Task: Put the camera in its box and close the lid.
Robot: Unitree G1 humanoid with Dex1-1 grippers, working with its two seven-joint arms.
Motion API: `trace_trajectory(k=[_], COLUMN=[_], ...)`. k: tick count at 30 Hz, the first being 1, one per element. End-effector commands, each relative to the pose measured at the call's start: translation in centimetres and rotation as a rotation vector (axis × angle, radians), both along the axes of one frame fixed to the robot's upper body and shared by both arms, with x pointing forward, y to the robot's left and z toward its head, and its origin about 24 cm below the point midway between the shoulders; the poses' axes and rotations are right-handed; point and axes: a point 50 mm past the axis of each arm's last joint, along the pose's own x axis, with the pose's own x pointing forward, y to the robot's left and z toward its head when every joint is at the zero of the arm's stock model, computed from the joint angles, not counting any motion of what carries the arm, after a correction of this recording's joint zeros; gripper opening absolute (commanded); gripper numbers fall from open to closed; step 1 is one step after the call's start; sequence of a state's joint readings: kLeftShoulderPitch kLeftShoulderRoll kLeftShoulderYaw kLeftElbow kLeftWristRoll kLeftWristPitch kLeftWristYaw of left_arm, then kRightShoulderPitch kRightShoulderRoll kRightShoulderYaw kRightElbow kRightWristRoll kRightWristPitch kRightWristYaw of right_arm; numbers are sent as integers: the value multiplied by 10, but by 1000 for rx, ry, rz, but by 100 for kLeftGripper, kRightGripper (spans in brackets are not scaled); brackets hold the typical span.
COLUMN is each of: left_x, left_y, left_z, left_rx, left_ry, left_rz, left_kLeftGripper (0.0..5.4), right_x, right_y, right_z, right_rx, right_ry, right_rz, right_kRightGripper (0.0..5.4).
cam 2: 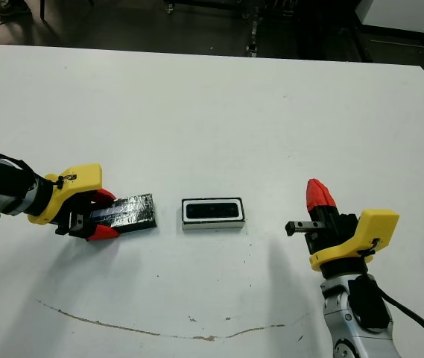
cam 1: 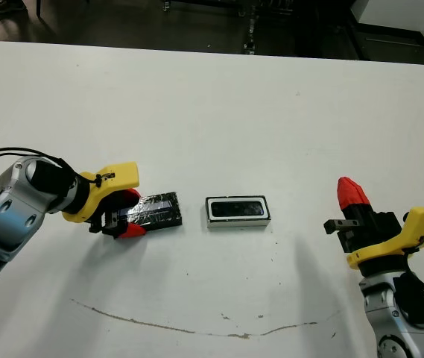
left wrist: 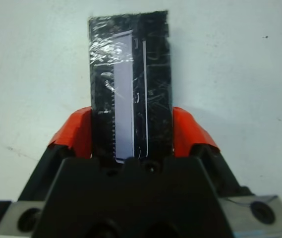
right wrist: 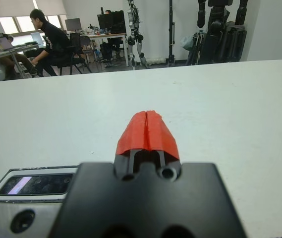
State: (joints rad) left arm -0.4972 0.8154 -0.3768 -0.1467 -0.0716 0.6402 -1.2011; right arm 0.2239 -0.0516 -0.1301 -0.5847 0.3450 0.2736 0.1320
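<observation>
Here, the left gripper (cam 1: 127, 216) pinches the lid (cam 1: 156, 211) lower left; glossy wrap looks slippery, so a grip across its rigid edges suits. The right gripper (right wrist: 147, 130) rests pressed together.

the lid (cam 1: 154, 211) lies left of the box (cam 1: 238, 212), camera (cam 1: 236, 208) inside.

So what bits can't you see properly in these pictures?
- Near end of the lid: left wrist view, hidden behind the left pincer body.
- Near side of the box: right wrist view, hidden by the right pincer body.
- Underside of the camera inside the box: head views, hidden by the rim.
</observation>
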Motion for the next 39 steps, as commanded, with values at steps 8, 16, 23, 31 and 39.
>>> trace_trajectory(k=[8,16,23,31,39], left_x=[-1,6,13,19,18], left_y=[1,-1,-8,-25,-38], left_z=[-4,15,27,21,11], left_rx=[-22,-110,-229,-288,-286], left_ry=[38,-48,-110,-18,27], left_rz=[15,81,86,51,48], left_kLeftGripper=[317,317,317,317,317], right_x=[0,1,2,1,0], right_y=[-2,-1,0,1,0], right_z=[0,-1,-1,-1,-1], right_rx=[-14,-8,-11,-14,-3], right_ry=[14,18,15,20,26], right_rz=[-10,-10,-5,-10,-12], right_kRightGripper=[0,0,0,0,0])
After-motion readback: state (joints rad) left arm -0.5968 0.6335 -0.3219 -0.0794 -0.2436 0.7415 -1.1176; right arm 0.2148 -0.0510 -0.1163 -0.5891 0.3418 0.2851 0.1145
